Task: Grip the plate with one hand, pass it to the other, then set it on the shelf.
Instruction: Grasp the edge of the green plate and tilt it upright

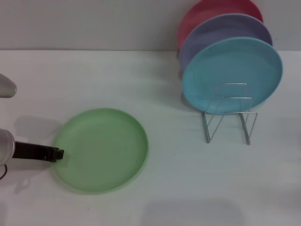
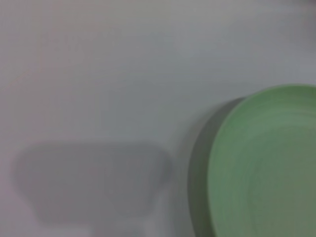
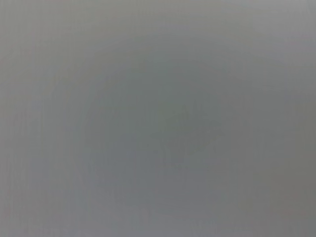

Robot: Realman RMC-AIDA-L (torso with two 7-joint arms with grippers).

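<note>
The light green plate [image 1: 101,149] lies flat on the white table, left of centre. My left gripper [image 1: 57,154], slim and black on a silver-grey arm, reaches in from the left edge, and its tip is at the plate's left rim. The left wrist view shows part of the plate [image 2: 266,168] with a dark shadow along its near edge. The silver wire rack [image 1: 229,113] stands at the right rear. My right gripper is out of view, and the right wrist view shows only a plain grey surface.
The rack holds a light blue plate [image 1: 233,73] in front, a lavender plate [image 1: 221,30] behind it and a pink plate [image 1: 207,12] at the back, all upright. The rack's front wires stand bare. A grey wall runs behind the table.
</note>
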